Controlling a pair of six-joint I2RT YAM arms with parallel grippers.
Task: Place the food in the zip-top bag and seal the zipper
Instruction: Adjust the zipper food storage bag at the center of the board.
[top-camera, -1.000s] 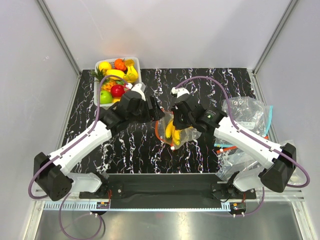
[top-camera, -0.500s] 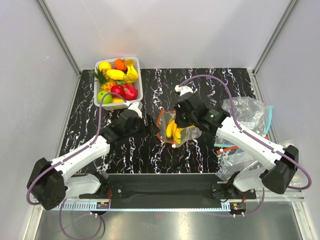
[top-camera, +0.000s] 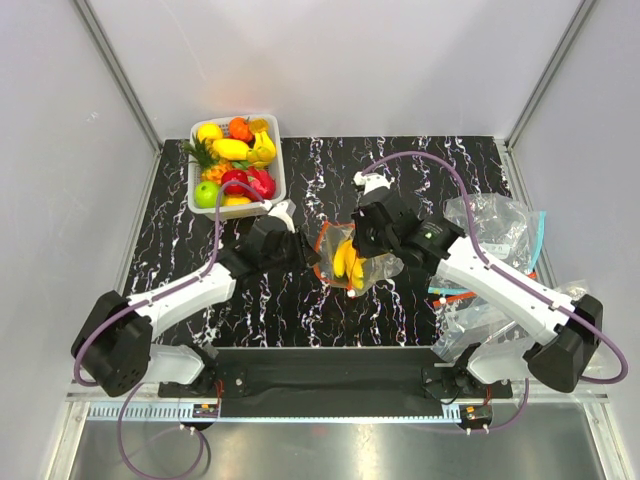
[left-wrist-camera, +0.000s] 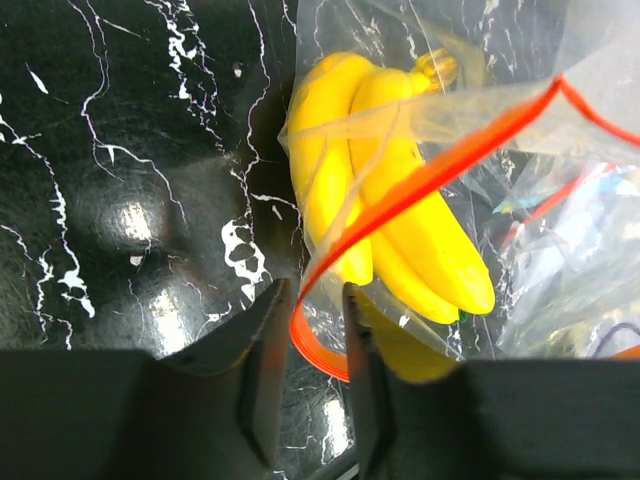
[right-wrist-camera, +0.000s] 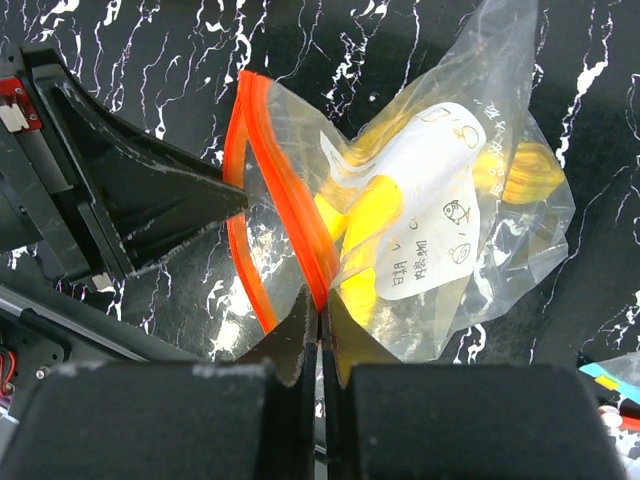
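Observation:
The zip-top bag (top-camera: 352, 258) hangs mid-table with a yellow banana bunch (top-camera: 345, 262) inside. In the right wrist view the bag (right-wrist-camera: 500, 250) shows its white printed patch, and my right gripper (right-wrist-camera: 320, 312) is shut on the orange-red zipper (right-wrist-camera: 285, 195) at one end of the mouth. The mouth gapes. My left gripper (left-wrist-camera: 312, 300) straddles the other loop of the zipper (left-wrist-camera: 420, 180); its jaws stand a narrow gap apart with the strip between them. The bananas (left-wrist-camera: 400, 200) lie just beyond. A red apple (top-camera: 234, 180), a green apple (top-camera: 208, 194) and a yellow fruit (top-camera: 210, 131) sit in the basket.
A white basket (top-camera: 279, 165) of toy fruit stands at the back left. Crumpled clear bags (top-camera: 490, 225), one with a teal strip (top-camera: 540, 232), lie at the right edge. Both arms meet over the table's middle.
My left arm has come almost straight down at the bag's mouth, and its jaws have narrowed around the zipper strip. The right gripper still holds the bag.

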